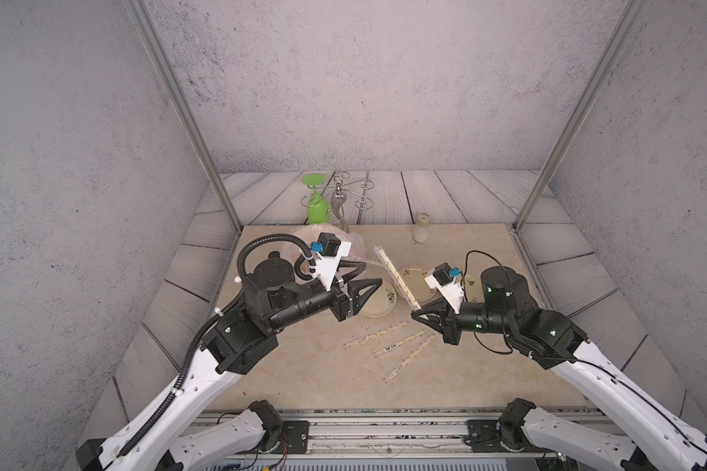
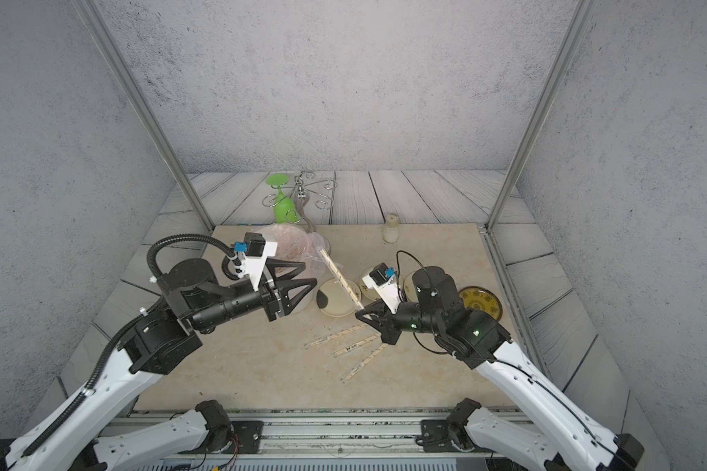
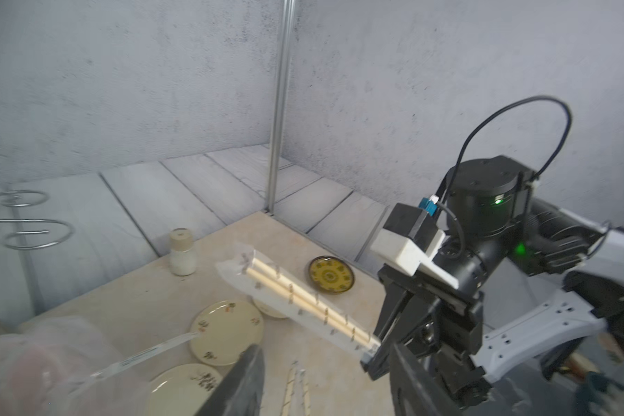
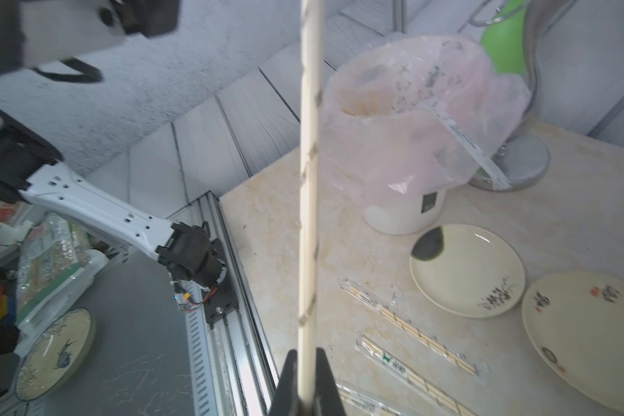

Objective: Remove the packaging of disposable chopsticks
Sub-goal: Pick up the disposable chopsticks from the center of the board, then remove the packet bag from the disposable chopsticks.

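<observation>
Plainly, found the black right gripper (image 1: 419, 315) clenched on the near end of a pair of thin pale tan wooden disposable chopsticks (image 1: 399, 280), lying inside a long narrow clear plastic packaging sleeve (image 3: 231, 268) with small black print. Saw that pair lifted off the beige marbled tabletop (image 1: 303, 367), slanting up from the fingers toward 11 o'clock in both top views, above a cream round plate with a dark floral motif (image 1: 417, 274). Found the black left gripper (image 1: 371, 272) at 9 o'clock of the held pair and apart from it, pointing toward 3 o'clock, fingers spread wide and released, with nothing between them. Noted a second cream plate (image 1: 378, 306) partly hidden behind that gripper. Spotted a flat clear printed sleeve (image 4: 462, 137) draped down the side of a pinkish translucent bin liner bag (image 4: 411, 126), fitted over a white round bin (image 4: 400, 216) at the table's 11 o'clock. Counted three more wrapped pairs (image 1: 403, 342) fanned flat on the table, near the right gripper at its 7 o'clock. Saw a yellow round plate with a dark rim and pattern (image 2: 480, 306) at 3 o'clock of the right arm, a small white bottle with a tan cap (image 1: 421, 229) near the table's 12 o'clock edge, and a green wine glass (image 1: 317, 204) hanging upside down on a silver wire rack (image 1: 339, 191) beyond the bin.
</observation>
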Robot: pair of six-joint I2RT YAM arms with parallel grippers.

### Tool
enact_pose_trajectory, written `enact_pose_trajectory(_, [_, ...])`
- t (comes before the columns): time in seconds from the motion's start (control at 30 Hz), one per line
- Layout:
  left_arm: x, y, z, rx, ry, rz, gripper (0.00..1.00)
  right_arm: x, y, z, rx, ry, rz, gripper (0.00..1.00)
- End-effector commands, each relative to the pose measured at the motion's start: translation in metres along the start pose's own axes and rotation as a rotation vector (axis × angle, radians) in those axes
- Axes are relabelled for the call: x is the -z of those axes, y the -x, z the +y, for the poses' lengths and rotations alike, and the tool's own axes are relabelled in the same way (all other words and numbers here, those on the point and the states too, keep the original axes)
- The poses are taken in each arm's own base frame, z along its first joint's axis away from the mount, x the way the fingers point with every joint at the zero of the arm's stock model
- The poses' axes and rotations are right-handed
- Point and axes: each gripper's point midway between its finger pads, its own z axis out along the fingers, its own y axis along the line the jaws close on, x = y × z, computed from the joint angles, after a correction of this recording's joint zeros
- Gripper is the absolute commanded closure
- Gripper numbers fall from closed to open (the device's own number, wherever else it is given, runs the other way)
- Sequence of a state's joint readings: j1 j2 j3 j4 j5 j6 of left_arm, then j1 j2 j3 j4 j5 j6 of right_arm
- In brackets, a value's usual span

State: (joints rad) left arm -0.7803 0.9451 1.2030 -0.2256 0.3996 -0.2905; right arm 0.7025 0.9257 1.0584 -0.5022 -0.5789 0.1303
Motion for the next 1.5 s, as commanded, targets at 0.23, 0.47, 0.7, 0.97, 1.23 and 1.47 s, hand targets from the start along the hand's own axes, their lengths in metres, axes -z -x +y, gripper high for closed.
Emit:
enact_pose_trajectory(0.23, [0.019,0.050,-0.051,0.177,-0.356,-0.187,0.54,0.020,0.022,0.062,0.149,0.323,-0.142,1.00])
enact_pose_trajectory(0.47, [0.020,0.055,-0.039,0.220,-0.319,-0.223,0.52,0.029,0.031,0.073,0.179,0.361,-0.189,1.00])
enact_pose_trajectory(0.7, [0.028,0.066,-0.043,0.205,-0.344,-0.265,0.57,0.025,0.026,0.072,0.157,0.376,-0.138,1.00])
enact_pose_trajectory(0.97, [0.031,0.072,-0.051,0.205,-0.389,-0.274,0.70,0.021,0.027,0.066,0.144,0.345,-0.137,1.00])
enact_pose_trajectory(1.23, [0.032,0.071,-0.048,0.208,-0.359,-0.274,1.00,0.020,0.026,0.064,0.131,0.336,-0.128,1.00])
enact_pose_trajectory(1.47, [0.044,0.075,-0.019,0.169,-0.133,-0.346,1.00,0.017,0.023,0.062,0.106,0.335,-0.101,1.00])
